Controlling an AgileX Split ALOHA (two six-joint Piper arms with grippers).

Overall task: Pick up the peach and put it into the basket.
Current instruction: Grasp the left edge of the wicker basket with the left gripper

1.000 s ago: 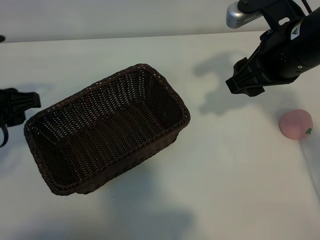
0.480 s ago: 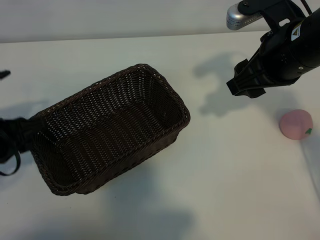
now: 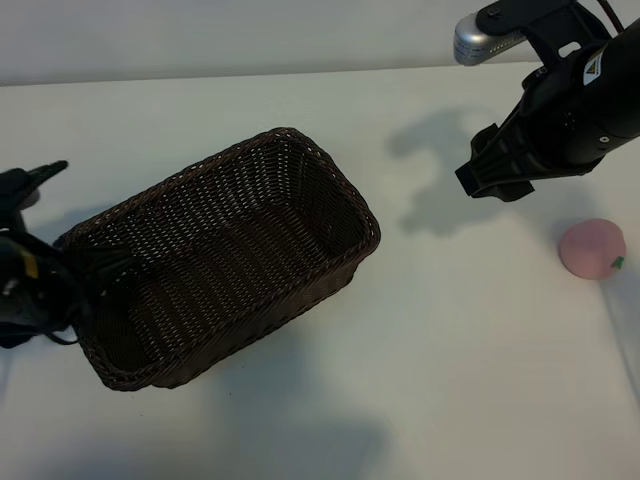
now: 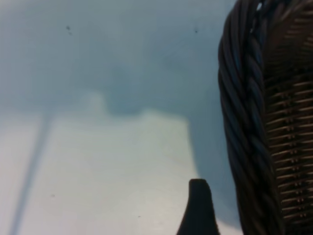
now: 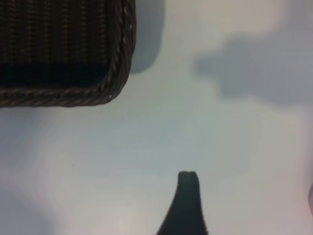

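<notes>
The peach [image 3: 592, 249], a small pale-pink ball with a green mark, lies on the white table near the right edge. The dark brown woven basket [image 3: 300, 140] sits left of centre, nothing inside it. My right gripper [image 3: 492, 178] hangs above the table, up and to the left of the peach and apart from it, open and holding nothing; only one finger [image 5: 188, 200] shows in its wrist view. My left gripper [image 3: 95, 268] is at the basket's left end, open, with one finger [image 4: 198, 208] just beside the braided rim [image 4: 244, 122].
The white table [image 3: 450, 380] stretches in front of the basket and between it and the peach. The basket's near corner [image 5: 115, 73] shows in the right wrist view, off to one side of the finger.
My left arm has swung in from the table's left edge to the basket's left end. The right gripper has barely shifted. The peach and basket have not moved.
</notes>
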